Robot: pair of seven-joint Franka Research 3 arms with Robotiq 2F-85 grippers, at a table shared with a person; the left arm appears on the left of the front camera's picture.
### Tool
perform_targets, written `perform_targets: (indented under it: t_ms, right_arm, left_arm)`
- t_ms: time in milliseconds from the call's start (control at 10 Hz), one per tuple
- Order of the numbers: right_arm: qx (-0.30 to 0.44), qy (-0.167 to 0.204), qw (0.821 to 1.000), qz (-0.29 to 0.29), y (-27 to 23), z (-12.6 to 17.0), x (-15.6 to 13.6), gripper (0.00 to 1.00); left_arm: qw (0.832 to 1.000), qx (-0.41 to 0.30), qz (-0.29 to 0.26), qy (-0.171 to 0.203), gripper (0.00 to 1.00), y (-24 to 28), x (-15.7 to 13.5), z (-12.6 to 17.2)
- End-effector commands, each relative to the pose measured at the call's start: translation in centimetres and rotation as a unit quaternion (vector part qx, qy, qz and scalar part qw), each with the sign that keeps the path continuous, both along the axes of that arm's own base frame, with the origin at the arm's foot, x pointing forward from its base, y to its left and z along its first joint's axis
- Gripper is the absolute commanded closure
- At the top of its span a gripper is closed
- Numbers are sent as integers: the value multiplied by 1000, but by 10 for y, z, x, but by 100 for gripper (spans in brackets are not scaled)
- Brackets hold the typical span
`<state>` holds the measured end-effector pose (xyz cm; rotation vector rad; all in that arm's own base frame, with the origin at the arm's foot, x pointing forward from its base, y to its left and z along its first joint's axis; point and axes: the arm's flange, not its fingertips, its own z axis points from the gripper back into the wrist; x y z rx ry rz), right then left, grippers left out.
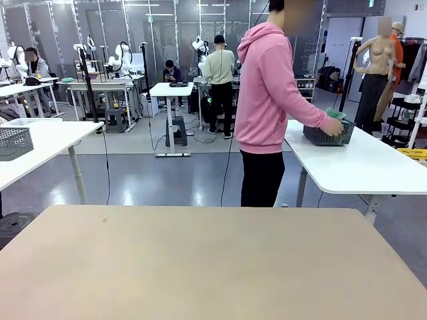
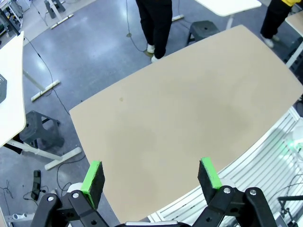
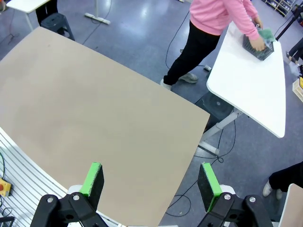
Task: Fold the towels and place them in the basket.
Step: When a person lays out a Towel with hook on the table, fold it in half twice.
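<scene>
The left gripper [image 2: 151, 177] is picked up in its own wrist view with the green-padded fingers [image 2: 93, 176] spread wide and released, and nothing is gripped between them. It is held above the beige surface [image 2: 189, 109], close to the edge on the robot's side. The right gripper [image 3: 150, 178] is found in the same state. Its fingers [image 3: 208, 180] are fully parted, nothing is grasped, and it too is poised over the near edge of the beige surface.

Over on the far side, a person [image 1: 267, 87] in a pink hoodie and black trousers is seen beyond the beige surface, turned toward a white surface [image 1: 373, 167] at the right. That is where the basket [image 1: 327, 137] is set, dark and mesh-sided, at the end nearest the person. A mint green towel [image 1: 335, 114] is bunched at the top of it, showing above the rim, and the person's hand [image 1: 331, 125] is laid on the rim beside the cloth. Whether the towel is folded cannot be told at this range. The basket is well apart from both grippers.

At the far left, a grey mesh crate [image 1: 13, 141] is seen resting on another white table.
</scene>
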<state>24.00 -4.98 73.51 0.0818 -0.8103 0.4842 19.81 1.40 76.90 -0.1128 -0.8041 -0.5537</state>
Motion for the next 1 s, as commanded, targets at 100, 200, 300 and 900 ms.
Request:
perform_targets:
  t_ms: [100, 200, 300, 900]
  right_arm:
    - [3, -3, 1000, 5, 0, 1, 0, 0]
    - [3, -3, 1000, 5, 0, 1, 0, 0]
    - [3, -3, 1000, 5, 0, 1, 0, 0]
    - [3, -3, 1000, 5, 0, 1, 0, 0]
  left_arm:
    - [1000, 0, -3, -1, 0, -2, 0, 2]
    - [1000, 0, -3, -1, 0, -2, 0, 2]
    - [1000, 0, -3, -1, 0, -2, 0, 2]
    - [1000, 0, -3, -1, 0, -2, 0, 2]
